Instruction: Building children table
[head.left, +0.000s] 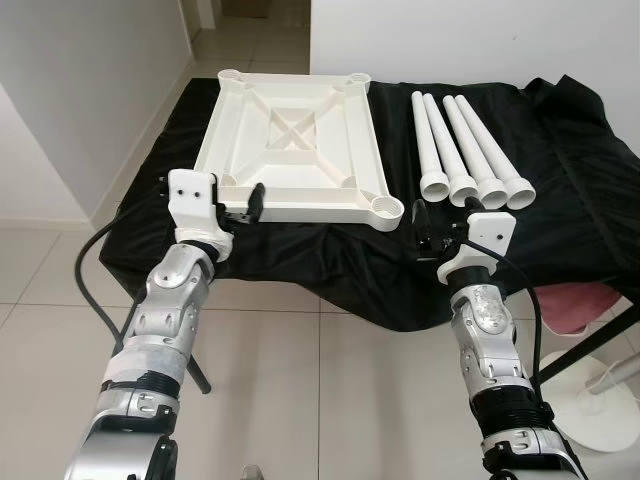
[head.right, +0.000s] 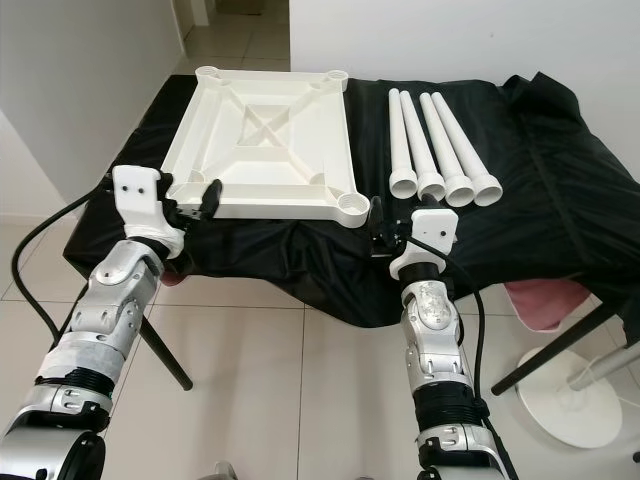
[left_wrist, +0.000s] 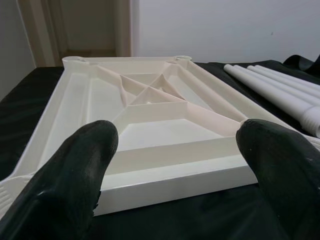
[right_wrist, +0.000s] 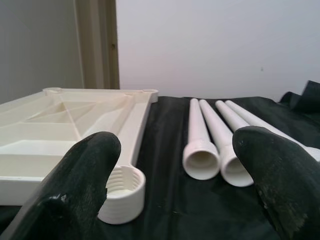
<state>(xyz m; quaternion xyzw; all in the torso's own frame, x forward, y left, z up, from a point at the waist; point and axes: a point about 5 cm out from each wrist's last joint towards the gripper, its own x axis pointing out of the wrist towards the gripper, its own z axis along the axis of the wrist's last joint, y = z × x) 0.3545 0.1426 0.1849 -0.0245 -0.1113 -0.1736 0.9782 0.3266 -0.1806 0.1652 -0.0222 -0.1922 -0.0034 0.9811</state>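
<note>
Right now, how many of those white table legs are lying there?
4. The legs lie side by side on the black cloth, right of the upturned tabletop: first, second, third, fourth. None looks hidden.

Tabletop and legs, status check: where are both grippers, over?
Left gripper open at tabletop near edge. Right gripper open, short of the four legs. Tabletop upside down on black cloth, legs loose beside it. Nothing in the way.
</note>
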